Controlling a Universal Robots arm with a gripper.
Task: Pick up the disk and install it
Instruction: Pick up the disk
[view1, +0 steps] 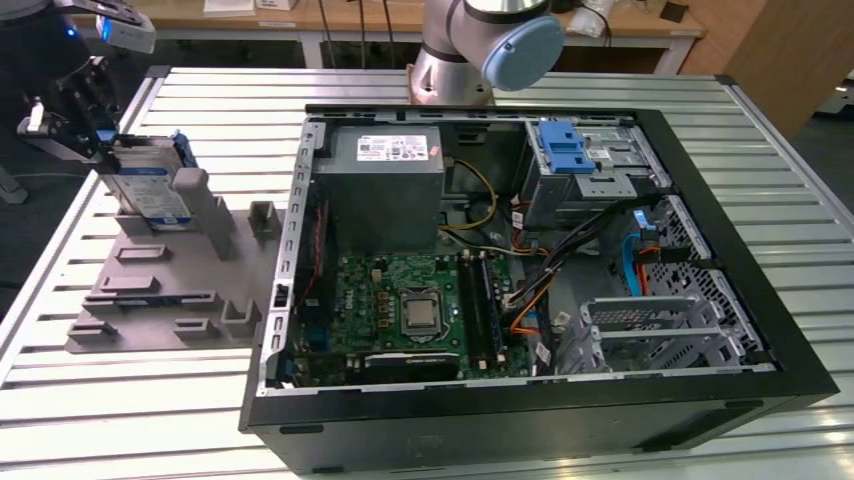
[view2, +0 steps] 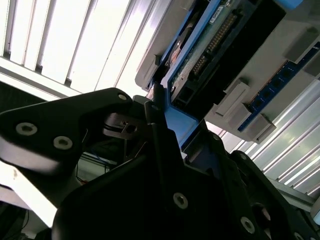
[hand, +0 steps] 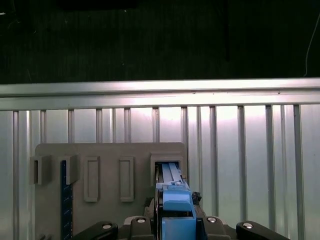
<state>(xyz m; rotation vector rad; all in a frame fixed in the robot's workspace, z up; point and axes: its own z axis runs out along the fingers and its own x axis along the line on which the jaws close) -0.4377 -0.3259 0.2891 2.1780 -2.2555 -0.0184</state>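
At rack (view1: 174, 290), pincer (view1: 94, 140) clamps disk (view1: 154, 195), connector (view2: 216, 39) exposed

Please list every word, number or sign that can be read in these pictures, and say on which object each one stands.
Green motherboard inside the computer case: "DELL".
White sticker on the grey metal box inside the computer case: there is print, too small to read.
Blue-and-white label on the disk: there is print, too small to read.
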